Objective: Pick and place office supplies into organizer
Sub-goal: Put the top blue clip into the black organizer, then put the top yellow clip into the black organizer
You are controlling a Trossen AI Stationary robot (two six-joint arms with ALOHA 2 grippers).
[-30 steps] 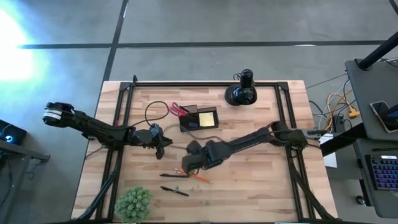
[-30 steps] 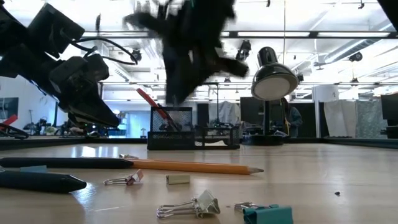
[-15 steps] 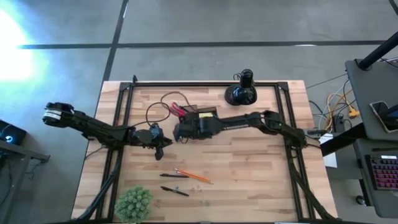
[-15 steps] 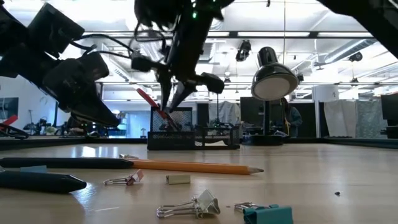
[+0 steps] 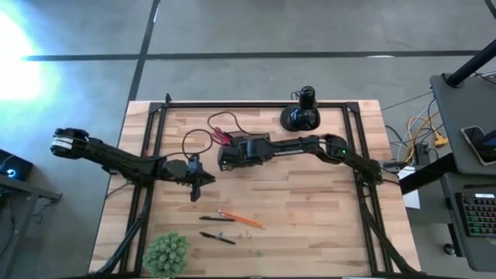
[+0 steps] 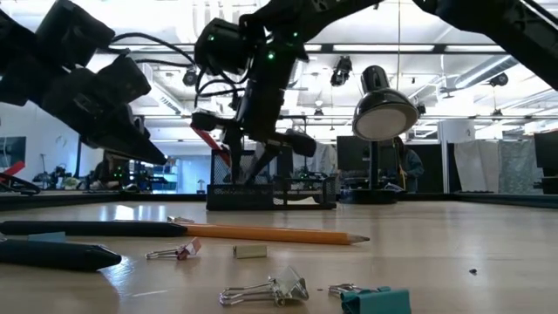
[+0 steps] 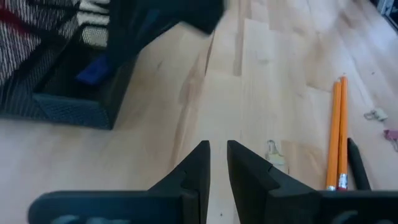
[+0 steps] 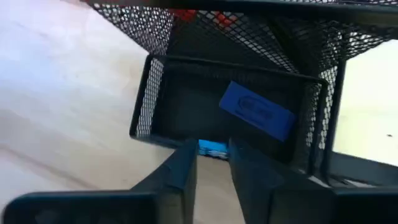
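The organizer (image 8: 149,93), a black mesh box, stands at the table's far middle (image 6: 270,194). Red-handled scissors (image 5: 221,136) stick up out of it. A flat blue piece (image 8: 256,115) lies in its near compartment. My right gripper (image 8: 213,155) hangs over that compartment's near wall with a small blue piece (image 8: 213,147) between its fingertips. My left gripper (image 7: 217,149) (image 5: 197,184) hovers shut and holding nothing above bare wood, left of the organizer. Two orange pencils (image 5: 240,220) and black pens (image 5: 218,238) lie on the near middle of the table. My right gripper has the small blue piece (image 8: 213,147) between its two fingertips, which slant steeply down from the table's right side. The piece fills the gap between them and hangs clear, over the organizer's near wall. Which faces the fingers are on does not show.
A black desk lamp (image 5: 302,112) stands at the far edge to the right of the organizer. A green plant ball (image 5: 167,252) sits at the near left corner. Binder clips (image 6: 266,292), a teal clip (image 6: 375,301) and a small eraser (image 6: 250,251) lie near the front edge.
My right gripper has swung from above the pencils in the table's middle toward the far edge, sinking a little, and now hangs over the organizer. My left gripper has rolled a little in place.
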